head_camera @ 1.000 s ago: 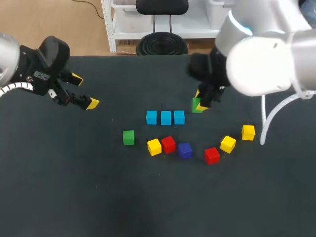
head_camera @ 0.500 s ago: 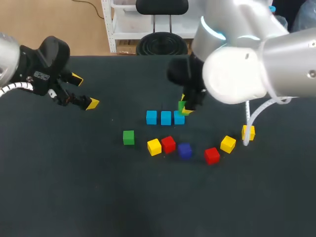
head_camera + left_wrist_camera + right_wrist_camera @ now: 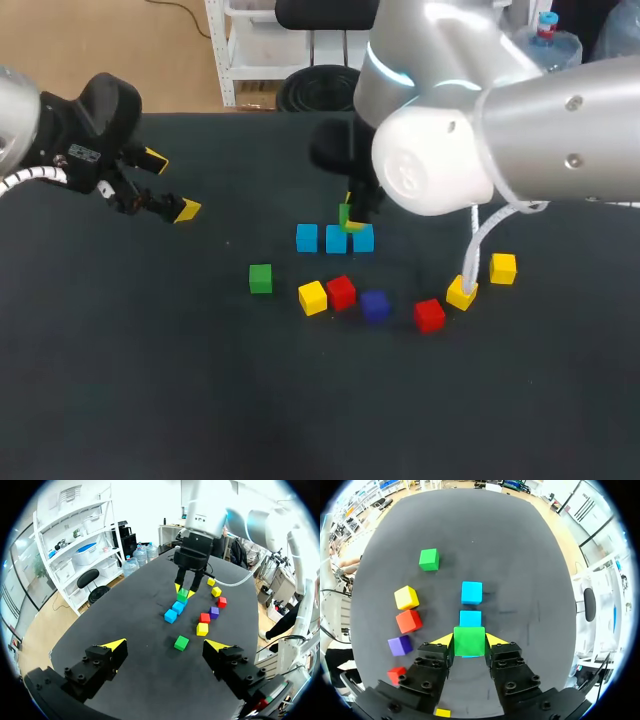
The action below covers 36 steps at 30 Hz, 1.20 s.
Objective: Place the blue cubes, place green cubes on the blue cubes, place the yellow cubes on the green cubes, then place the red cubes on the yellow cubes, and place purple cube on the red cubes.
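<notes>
Three blue cubes (image 3: 307, 238) (image 3: 336, 240) (image 3: 363, 238) stand in a row at mid-table. My right gripper (image 3: 349, 219) is shut on a green cube (image 3: 345, 214) just above the row's right half. In the right wrist view this green cube (image 3: 469, 640) sits between the yellow tips and hides the nearest blue cube; the other two blue cubes (image 3: 470, 618) (image 3: 471, 592) lie ahead. A second green cube (image 3: 260, 278) rests left of the row. My left gripper (image 3: 172, 184) hangs open and empty at the far left, with that loose green cube (image 3: 181, 642) ahead of it.
In front of the row lie a yellow cube (image 3: 312, 297), a red cube (image 3: 341, 292) and the purple cube (image 3: 374, 305). Further right are another red cube (image 3: 429, 314) and two yellow cubes (image 3: 461, 292) (image 3: 503, 268). My bulky right arm (image 3: 440, 150) overhangs the table's back right.
My right arm has carried the green cube leftward, from right of the blue row to just above it. The left arm has stayed still.
</notes>
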### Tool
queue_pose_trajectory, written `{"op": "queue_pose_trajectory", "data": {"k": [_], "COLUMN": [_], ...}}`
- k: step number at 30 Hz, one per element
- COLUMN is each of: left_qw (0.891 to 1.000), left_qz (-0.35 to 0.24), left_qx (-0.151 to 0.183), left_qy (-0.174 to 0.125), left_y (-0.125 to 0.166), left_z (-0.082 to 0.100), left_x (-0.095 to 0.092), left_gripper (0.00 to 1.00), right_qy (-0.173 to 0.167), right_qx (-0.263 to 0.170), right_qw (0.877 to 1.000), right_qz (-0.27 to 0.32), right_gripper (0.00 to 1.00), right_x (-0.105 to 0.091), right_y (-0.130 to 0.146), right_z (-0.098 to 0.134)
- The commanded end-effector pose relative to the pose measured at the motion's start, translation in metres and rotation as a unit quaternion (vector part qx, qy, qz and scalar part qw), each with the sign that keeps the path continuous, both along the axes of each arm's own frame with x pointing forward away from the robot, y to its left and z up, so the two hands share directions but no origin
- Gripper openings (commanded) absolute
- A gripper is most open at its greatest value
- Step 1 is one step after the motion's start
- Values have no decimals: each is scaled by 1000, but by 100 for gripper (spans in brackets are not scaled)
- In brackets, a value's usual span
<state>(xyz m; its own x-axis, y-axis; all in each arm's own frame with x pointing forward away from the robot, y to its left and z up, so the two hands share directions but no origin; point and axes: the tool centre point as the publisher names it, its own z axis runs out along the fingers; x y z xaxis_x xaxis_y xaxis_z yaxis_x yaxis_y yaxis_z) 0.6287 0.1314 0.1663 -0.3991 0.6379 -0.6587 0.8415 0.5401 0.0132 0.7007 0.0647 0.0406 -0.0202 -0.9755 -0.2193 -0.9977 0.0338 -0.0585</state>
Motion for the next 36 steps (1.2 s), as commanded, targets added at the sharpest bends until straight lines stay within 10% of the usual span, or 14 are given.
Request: {"op": "queue_pose_trajectory", "data": {"k": [1, 36], "left_qw": [1000, 1000], "left_qz": [2, 2], "left_qx": [4, 4], "left_qy": [2, 2], "left_y": [-1, -1], "left_z": [1, 1], "left_x": [0, 0], "left_gripper": [100, 100], "right_qy": [2, 16], "right_qx": [-2, -7], "right_qw": [1000, 1000], "right_qz": [1, -6], "right_gripper": [0, 0], "right_x": [2, 3], "right_y": [1, -4], "right_z": [1, -12]}}
